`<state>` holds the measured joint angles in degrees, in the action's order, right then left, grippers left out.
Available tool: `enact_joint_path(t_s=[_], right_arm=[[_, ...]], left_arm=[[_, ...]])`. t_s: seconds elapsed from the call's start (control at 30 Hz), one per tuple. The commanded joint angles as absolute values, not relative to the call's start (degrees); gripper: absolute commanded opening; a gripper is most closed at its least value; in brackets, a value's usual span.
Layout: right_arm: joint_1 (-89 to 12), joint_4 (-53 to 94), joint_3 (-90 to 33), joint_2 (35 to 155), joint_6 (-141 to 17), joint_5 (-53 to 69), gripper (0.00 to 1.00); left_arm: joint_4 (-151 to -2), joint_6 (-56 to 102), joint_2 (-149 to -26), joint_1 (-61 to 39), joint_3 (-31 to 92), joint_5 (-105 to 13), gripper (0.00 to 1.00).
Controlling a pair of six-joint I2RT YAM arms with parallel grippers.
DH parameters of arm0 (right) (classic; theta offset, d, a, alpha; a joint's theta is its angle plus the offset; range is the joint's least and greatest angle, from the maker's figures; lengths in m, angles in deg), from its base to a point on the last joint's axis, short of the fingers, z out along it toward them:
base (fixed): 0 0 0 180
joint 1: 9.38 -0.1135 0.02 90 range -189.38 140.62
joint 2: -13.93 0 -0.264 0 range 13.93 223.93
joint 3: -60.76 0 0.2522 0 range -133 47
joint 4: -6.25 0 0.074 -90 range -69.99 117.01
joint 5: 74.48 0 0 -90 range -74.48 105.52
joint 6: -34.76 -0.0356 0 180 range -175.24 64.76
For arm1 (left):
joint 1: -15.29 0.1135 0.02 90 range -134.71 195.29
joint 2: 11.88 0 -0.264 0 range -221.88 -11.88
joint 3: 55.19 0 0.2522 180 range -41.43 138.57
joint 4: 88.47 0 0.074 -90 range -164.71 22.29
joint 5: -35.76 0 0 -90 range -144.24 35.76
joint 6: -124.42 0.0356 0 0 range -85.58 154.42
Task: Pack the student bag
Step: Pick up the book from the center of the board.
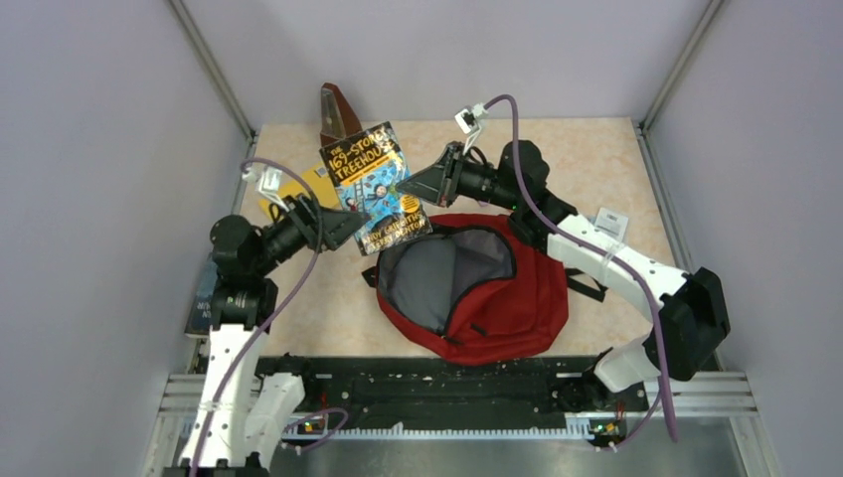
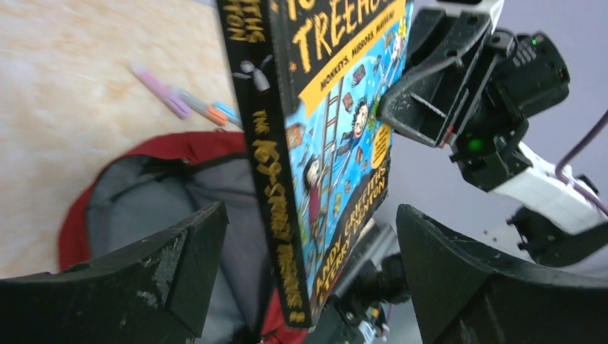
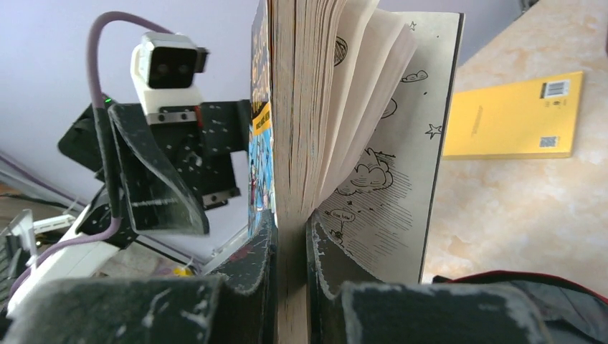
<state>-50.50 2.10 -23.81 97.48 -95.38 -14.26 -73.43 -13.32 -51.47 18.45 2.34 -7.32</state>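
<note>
The student bag (image 1: 497, 298) is dark red and lies in the middle of the table with its main compartment open, showing grey lining (image 2: 143, 201). My right gripper (image 1: 413, 184) is shut on the page edge of a colourful "Treehouse" paperback book (image 1: 373, 189) and holds it upright above the bag's far left rim. In the right wrist view the fingers (image 3: 290, 229) pinch the pages (image 3: 315, 107), and the back cover fans away. My left gripper (image 1: 343, 227) is open. Its fingers stand wide on either side of the book's lower corner (image 2: 310, 215) without touching it.
A yellow book (image 3: 513, 118) lies flat on the table behind the held book. Pens (image 2: 186, 100) lie beyond the bag. A brown wedge-shaped object (image 1: 338, 111) stands at the back wall. A dark book (image 1: 202, 298) sits at the left edge, and a white tag (image 1: 611, 224) at the right.
</note>
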Motion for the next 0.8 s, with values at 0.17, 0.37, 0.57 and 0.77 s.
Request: enact_joint_path(t_s=[0.17,0.37,0.57,0.77], right_arm=[[-52.17,-6.31,-23.22,92.7,-97.23,-15.86,0.0],[-52.2,-5.53,-22.45,92.87,-96.97,-16.21,0.0],[-51.96,2.21,-22.42,93.42,-92.35,-14.77,0.13],[-49.39,19.18,-21.04,87.94,-82.34,-4.66,0.75]], left_arm=[[-81.09,-11.45,-56.39,9.34,5.75,-13.3,0.78],[-91.3,-18.13,-58.46,7.72,2.54,-10.55,0.58],[-91.46,-17.32,-57.53,7.2,1.98,-12.12,0.15],[-80.18,-9.15,-54.68,7.2,1.92,-18.94,0.0]])
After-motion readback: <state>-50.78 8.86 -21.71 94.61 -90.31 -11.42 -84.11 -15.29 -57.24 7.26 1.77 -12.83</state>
